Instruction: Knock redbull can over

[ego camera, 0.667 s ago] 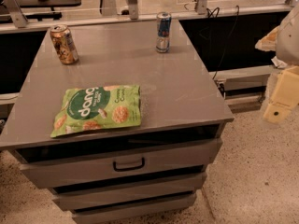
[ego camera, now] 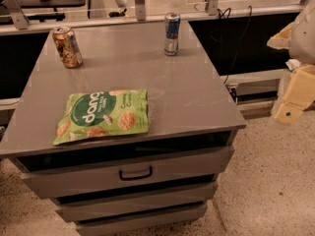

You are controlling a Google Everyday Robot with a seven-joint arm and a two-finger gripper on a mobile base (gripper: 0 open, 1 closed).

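- Camera view, and it is the only one I have: my gripper (ego camera: 295,96) hangs at the far right of the picture, off the side of the gray cabinet (ego camera: 197,102) and out over the speckled floor.
- My gripper is wide open. It holds nothing that I can see.
- The redbull can (ego camera: 172,33) stands straight up on the cabinet top, near the back edge and a bit right of the middle. It is slim and blue and silver.
- From my gripper, the redbull can is to the left and farther back. It is well apart from me, with the right edge of the cabinet top in between.
- The can's long side points up. I think a push from the side, high on the can, should tip it. I have only one arm, so this arm must do it.
- A gold-brown can (ego camera: 67,46) stands at the back left corner, well apart from the redbull can. I must not hit that one.
- A green snack bag (ego camera: 103,116) lies flat near the front left. It is not in my way.
- Compared with a moment ago, the two cans and the bag are where they were. My gripper is in almost the same spot, maybe a tiny bit higher.
- I think the job has not really started, since the redbull can is upright and I am not near it.
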